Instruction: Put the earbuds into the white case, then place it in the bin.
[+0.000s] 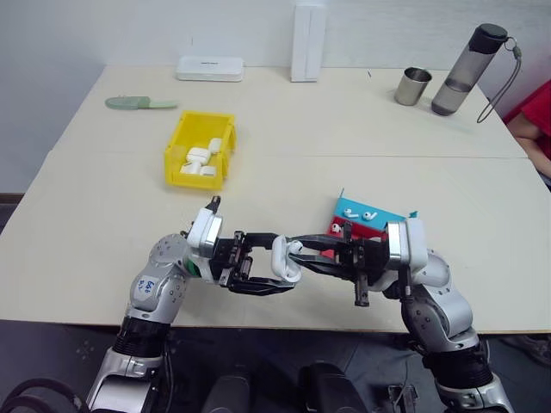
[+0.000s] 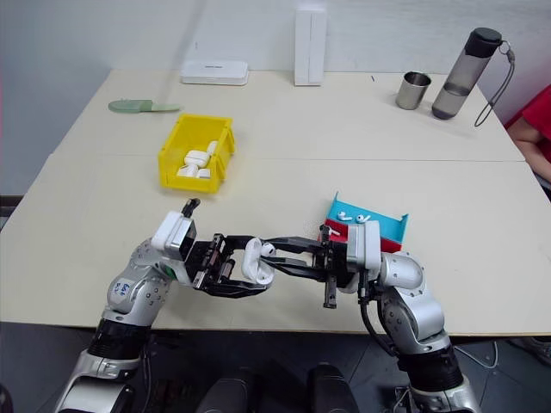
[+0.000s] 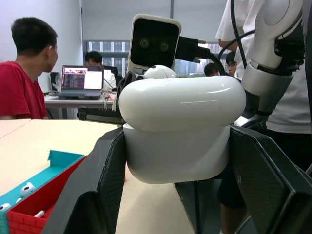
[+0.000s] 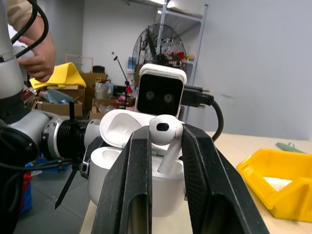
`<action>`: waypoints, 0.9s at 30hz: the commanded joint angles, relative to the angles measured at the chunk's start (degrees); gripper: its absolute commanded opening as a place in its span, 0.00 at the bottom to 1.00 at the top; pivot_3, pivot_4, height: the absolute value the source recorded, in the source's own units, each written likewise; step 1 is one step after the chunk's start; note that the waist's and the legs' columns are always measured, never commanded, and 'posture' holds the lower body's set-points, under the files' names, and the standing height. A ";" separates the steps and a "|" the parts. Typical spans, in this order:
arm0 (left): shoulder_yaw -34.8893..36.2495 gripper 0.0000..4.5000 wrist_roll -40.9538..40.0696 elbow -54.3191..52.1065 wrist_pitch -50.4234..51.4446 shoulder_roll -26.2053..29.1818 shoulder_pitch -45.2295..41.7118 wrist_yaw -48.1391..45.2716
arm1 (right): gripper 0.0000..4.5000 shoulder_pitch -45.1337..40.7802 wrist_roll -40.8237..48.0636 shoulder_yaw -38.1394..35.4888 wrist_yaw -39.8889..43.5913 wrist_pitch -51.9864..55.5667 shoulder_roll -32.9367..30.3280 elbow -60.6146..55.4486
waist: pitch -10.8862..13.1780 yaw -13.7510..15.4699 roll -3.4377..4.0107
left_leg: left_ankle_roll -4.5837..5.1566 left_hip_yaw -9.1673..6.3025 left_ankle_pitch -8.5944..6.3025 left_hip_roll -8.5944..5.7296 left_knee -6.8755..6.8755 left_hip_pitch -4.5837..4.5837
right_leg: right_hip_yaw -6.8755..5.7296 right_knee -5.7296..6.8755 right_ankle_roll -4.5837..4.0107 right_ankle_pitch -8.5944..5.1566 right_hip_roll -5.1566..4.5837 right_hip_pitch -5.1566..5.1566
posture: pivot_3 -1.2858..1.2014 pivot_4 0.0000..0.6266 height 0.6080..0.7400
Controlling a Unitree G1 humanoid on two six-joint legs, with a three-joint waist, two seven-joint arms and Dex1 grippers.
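The left gripper [image 1: 263, 268] is clamped on the white case [image 1: 281, 261], a glossy, rounded-corner shell held above the near edge of the pale table [image 1: 362, 129], with its lid flipped open. Its matte black fingers [image 3: 105, 180] press the case's two sides. The lid's smooth hollow faces the right gripper [image 4: 163, 146], whose two black fingers pinch one earbud [image 4: 165, 136] by its bulbous head. The earbud's long axis runs down its stem, which points into the open case; whether the tip already touches the socket is hard to tell.

Just beyond the right wrist sits a shallow tray [image 1: 372, 217] with a blue half and a red one, and two more earbuds [image 1: 361, 213] lie on the blue part. Farther back on the left stands the bin [image 1: 200, 148], bright yellow plastic, open-topped and rectangular, its long axis running away from the robot, with several small white cases inside. At the far edge are a flat white box [image 1: 209, 68], a tall upright white box [image 1: 308, 41], a metal cup [image 1: 413, 86] and a smoky translucent bottle [image 1: 469, 69].
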 commanded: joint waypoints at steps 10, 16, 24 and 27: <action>-0.11 0.62 -1.23 -2.30 -1.50 -1.29 -1.50 -1.52 | 0.11 -2.06 -2.60 3.44 -0.33 2.27 -0.41 2.08 | 0.00 -0.01 0.00 | 0.00 0.00 0.00 0.00 -0.01 0.00 | 0.00 -0.02 0.00 0.00 0.00 0.00 | 0.52 0.24 1.00; 0.73 0.62 -1.13 -1.86 -2.34 -2.58 -2.32 -0.52 | 0.11 -0.67 -3.22 4.74 1.08 4.63 -2.82 1.71 | 0.00 0.06 0.00 | 0.00 0.00 0.00 0.00 -0.01 -0.01 | 0.00 -0.04 0.00 0.00 -0.01 0.00 | 0.52 0.24 1.00; 1.44 0.62 -0.64 -1.02 -3.28 -3.74 -3.09 -0.36 | 0.11 -0.61 -2.46 3.95 2.08 6.82 -6.89 1.90 | 0.00 0.00 0.00 | 0.00 0.00 0.00 0.00 -0.02 -0.01 | 0.00 -0.04 0.00 0.00 -0.01 0.00 | 0.52 0.24 1.00; 1.76 0.62 -0.37 -0.76 -3.79 -4.21 -3.16 -0.21 | 0.11 -0.52 -1.20 2.79 2.52 7.25 -8.17 1.60 | 0.00 0.08 0.00 | 0.00 0.00 0.00 0.00 -0.02 -0.01 | 0.00 -0.04 0.00 0.00 -0.01 0.00 | 0.52 0.24 1.00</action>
